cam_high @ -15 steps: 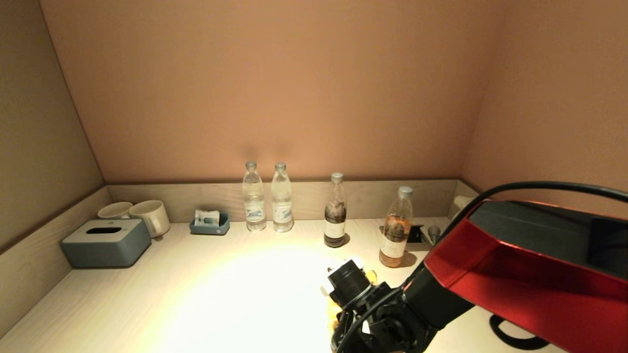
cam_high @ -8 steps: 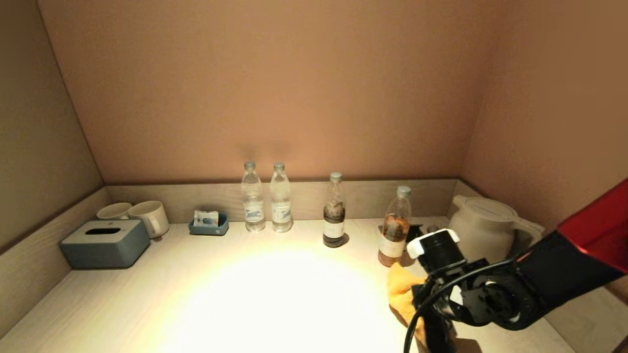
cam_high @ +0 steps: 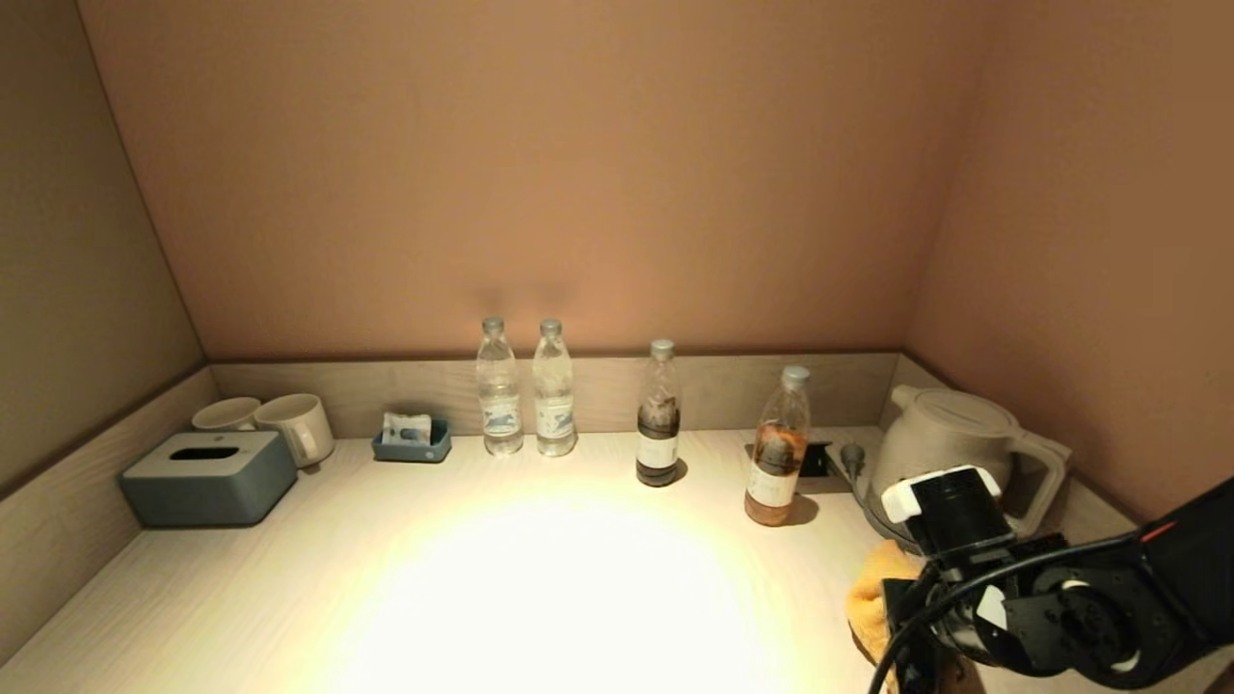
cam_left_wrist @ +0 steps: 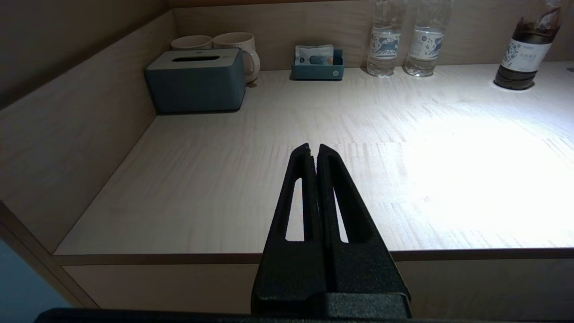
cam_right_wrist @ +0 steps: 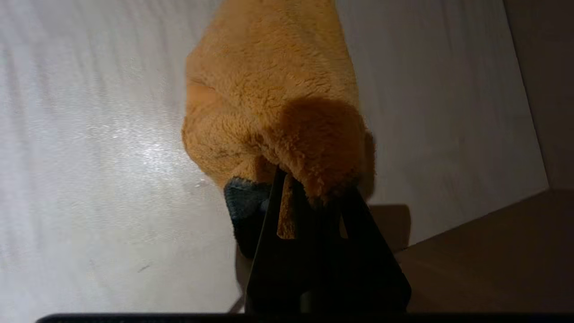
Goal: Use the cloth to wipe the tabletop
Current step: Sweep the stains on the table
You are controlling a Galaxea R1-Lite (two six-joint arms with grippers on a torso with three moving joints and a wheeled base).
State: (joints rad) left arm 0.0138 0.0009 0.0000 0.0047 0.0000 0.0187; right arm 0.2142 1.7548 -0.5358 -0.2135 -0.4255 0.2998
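The pale wood-grain tabletop (cam_high: pixel 386 578) fills the lower part of the head view and also shows in the left wrist view (cam_left_wrist: pixel 224 179). My right gripper (cam_right_wrist: pixel 309 181) is shut on the orange-yellow cloth (cam_right_wrist: pixel 273 89), which lies bunched on the tabletop (cam_right_wrist: pixel 89 157) near its right front corner. In the head view the cloth (cam_high: pixel 868 598) pokes out left of my right wrist, just in front of the kettle. A dark grey fold of the cloth shows beside the fingers. My left gripper (cam_left_wrist: pixel 313 148) is shut and empty, parked over the front left edge.
Along the back rim stand a grey-blue tissue box (cam_high: pixel 207 477), two mugs (cam_high: pixel 294 424), a small blue tray (cam_high: pixel 413 441), two water bottles (cam_high: pixel 525 390), two darker bottles (cam_high: pixel 660 414) (cam_high: pixel 776 448), and a kettle (cam_high: pixel 954 434) at the right wall.
My right gripper has dragged the cloth from the middle front of the tabletop rightward to the right front corner. The left gripper's movement cannot be told.
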